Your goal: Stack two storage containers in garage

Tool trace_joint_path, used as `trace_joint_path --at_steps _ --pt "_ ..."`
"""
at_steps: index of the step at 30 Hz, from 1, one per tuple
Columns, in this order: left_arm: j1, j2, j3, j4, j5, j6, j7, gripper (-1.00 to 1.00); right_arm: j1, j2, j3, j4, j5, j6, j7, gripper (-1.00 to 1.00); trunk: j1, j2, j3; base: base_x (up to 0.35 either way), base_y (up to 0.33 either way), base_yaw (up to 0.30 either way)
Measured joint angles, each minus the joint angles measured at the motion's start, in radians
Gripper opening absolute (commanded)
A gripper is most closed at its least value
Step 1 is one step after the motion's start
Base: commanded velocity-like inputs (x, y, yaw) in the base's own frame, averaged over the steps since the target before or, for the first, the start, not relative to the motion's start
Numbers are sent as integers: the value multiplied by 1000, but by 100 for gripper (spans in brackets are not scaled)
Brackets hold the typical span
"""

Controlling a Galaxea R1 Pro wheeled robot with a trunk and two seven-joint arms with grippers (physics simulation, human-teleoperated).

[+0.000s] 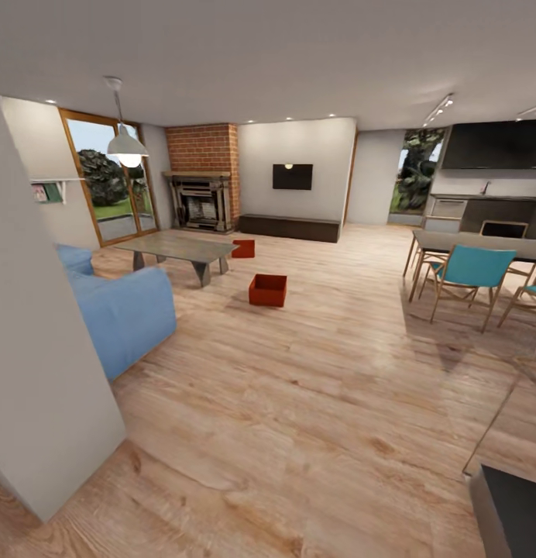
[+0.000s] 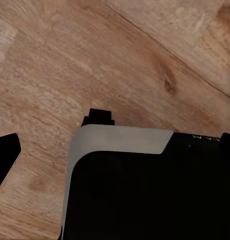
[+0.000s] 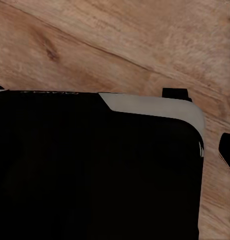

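Your two bins sit on the plank floor (image 1: 314, 403) well ahead of you, by the low desk (image 1: 179, 249). The near bin (image 1: 268, 290) stands just past the desk's right end, out in the open floor. The far bin (image 1: 243, 248) is beyond it, touching or nearly touching the desk's far right corner, partly hidden by the desk top. Both are red-orange, rectangular and open-topped, with thin plain walls. You can look into the near bin and see only its own dark red inside; the far bin's inside is too small to judge.

Neither claw shows clearly. Each wrist camera looks down at wood planks past a black body with a grey rounded edge (image 2: 119, 142) (image 3: 154, 107), and small black pieces poke out beside it, but you cannot tell how far either claw is open or whether it has hold of anything. The bins lie nowhere near them.

Around the desk: a blue sofa (image 1: 125, 310) lies left of it, a brick fireplace (image 1: 200, 198) behind it, and a wall TV (image 1: 292, 177) behind and to the right. A glass door (image 1: 109, 182) stands behind the desk to its left, with a pendant lamp (image 1: 127, 143) hanging above. Far to the desk's right stand a dining table (image 1: 485, 246) and teal chairs (image 1: 469, 275). A white wall (image 1: 36, 372) rises close at your left.
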Motion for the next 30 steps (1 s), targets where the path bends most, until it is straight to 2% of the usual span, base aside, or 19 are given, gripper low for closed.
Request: trace_joint_path --at_steps 30 --pt "0 0 0 0 0 0 0 100 0 0 1 0 3 -2 0 100 0 0 0 346 86 0"
